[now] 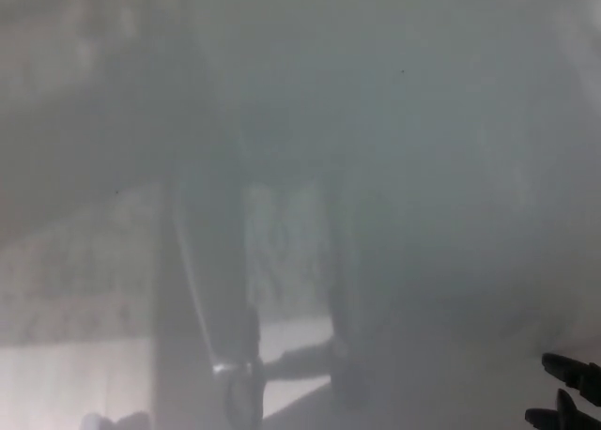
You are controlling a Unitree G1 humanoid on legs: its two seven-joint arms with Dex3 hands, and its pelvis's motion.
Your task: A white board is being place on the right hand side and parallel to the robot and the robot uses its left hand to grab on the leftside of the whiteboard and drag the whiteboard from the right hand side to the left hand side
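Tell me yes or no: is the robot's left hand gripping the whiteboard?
No. Only the black fingers of the right hand show, at the lower right corner; no left hand is in view, and the hazy whiteboard fills the picture.

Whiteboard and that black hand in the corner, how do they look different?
The whiteboard is pale grey and foggy, while the right hand is black and sharp-edged. The whiteboard fills nearly the whole picture; the hand only peeks in at the bottom right corner. The whiteboard carries blurry, dark shapes like reflections; the hand shows none. They plainly share nothing in look.
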